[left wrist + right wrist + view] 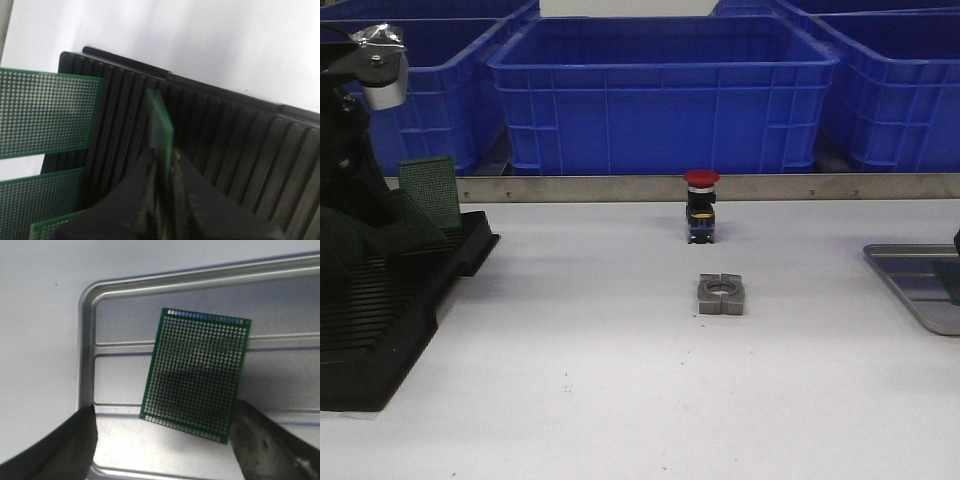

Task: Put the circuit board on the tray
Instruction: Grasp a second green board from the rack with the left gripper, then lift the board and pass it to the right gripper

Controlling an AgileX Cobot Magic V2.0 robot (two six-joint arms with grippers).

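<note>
Now, the left gripper (162, 200) has its dark jaws pinched on a green perforated circuit board (161, 120), seen edge-on over the black slotted plastic rack (225, 145); its face is hidden. In the front view the left arm blocks that grip. At three o'clock, the shallow grey metal tray (910, 275) is cut off by the frame. The right gripper (162, 450) stands wide open, holding nothing, around a second green board (196, 374) lying flat on the tray floor.

Button switch (701, 206), block (721, 295) mid-table
</note>
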